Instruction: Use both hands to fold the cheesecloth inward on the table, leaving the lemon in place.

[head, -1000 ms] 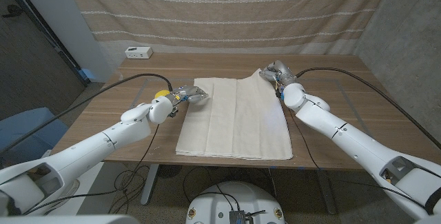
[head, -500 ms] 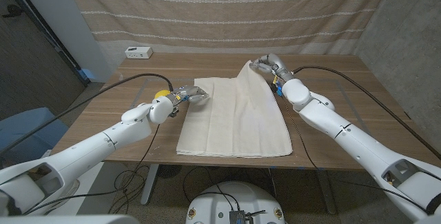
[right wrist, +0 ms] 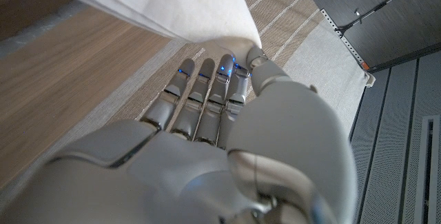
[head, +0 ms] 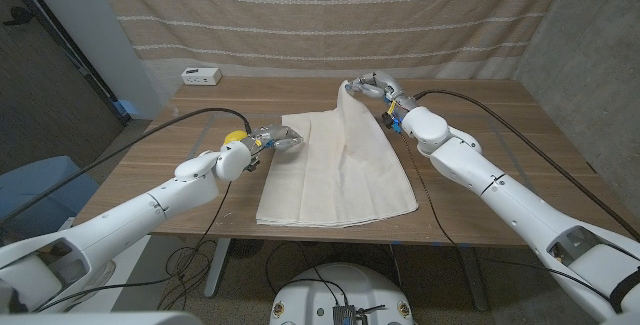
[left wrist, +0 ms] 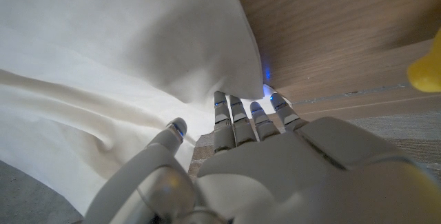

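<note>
The fold is under way: the right hand [head: 372,87] pinches the far right corner of the cream rectangular cheesecloth [head: 335,170], lifted at one o'clock above the table. The left hand [head: 275,137] rests open at the cloth's ten-o'clock corner, beside the small yellow lemon [head: 235,137]. Next, I'd judge, the lifted corner travels further inward.

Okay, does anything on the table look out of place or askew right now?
Only the cheesecloth: its far right corner is lifted off the table in the right hand, so that edge slants inward. The left hand rests open at the far left corner, low. The lemon sits beside the cloth, partly hidden. Nothing looks spilled or damaged.
</note>
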You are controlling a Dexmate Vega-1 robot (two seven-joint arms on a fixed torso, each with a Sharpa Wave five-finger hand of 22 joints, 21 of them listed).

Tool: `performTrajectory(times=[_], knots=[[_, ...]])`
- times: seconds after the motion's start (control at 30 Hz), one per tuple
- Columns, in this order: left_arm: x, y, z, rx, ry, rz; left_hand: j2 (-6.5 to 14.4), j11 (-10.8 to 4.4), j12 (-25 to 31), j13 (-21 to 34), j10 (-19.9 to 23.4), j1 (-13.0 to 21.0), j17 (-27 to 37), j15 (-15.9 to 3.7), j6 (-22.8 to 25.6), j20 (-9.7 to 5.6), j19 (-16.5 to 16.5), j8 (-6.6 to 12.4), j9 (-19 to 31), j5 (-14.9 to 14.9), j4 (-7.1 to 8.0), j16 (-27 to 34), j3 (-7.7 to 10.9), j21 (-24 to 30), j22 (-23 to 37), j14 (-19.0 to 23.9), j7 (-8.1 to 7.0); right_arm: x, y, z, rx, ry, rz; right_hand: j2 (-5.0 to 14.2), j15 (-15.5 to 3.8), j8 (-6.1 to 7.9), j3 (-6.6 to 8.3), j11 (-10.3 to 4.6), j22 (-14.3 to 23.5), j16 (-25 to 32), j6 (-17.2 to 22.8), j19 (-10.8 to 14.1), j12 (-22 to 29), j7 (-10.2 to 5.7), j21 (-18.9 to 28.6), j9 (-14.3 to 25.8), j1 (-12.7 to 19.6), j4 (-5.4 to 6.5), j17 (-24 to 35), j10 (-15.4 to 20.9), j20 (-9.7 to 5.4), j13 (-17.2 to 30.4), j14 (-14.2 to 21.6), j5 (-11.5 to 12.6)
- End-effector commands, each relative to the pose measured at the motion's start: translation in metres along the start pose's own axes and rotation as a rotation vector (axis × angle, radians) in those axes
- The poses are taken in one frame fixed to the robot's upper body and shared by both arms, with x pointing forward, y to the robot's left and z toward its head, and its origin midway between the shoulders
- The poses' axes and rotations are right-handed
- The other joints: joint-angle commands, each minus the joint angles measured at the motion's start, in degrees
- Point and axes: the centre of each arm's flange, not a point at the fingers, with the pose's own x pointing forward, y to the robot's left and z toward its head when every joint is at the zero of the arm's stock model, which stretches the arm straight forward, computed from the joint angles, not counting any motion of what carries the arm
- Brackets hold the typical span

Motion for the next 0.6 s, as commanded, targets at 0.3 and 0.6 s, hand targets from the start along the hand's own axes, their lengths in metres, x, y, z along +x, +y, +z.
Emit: performTrajectory(times=[0.3, 0.6], knots=[[-0.005, -0.004, -0.005, -0.017, -0.003, 0.003, 1.3, -0.06, -0.1, 0.3, 0.7, -0.7, 0.0, -2.06, 0.6, 0.00, 0.2, 0.16, 0.1, 0.1, 0.27, -0.1, 0.55, -0.2, 0.2, 0.4, 0.05, 0.038, 0.047, 0.044, 0.052, -0.100, 0.166, -0.45, -3.13, 2.07, 0.47, -0.15, 0.1, -0.3, 0.3, 0.1, -0.3, 0.64, 0.0, 0.5, 0.6, 0.08, 1.2, -1.6, -0.32, 0.4, -2.0, -0.5], [-0.006, -0.005, -0.008, -0.024, -0.002, 0.007, 1.2, -0.09, -0.2, 0.3, 0.7, -0.7, 0.0, -2.09, 0.7, 0.01, 0.3, 0.10, 0.1, 0.1, 0.28, -0.1, 0.63, -0.3, 0.2, 0.5, 0.18, 0.063, 0.071, 0.057, 0.011, -0.090, 0.156, -0.32, -3.09, 1.87, 0.14, -0.23, 0.1, -0.1, -0.5, -0.1, -1.0, 0.04, -0.2, 0.2, 0.3, 0.42, 2.3, -2.6, -0.50, 0.3, -3.0, -0.7]])
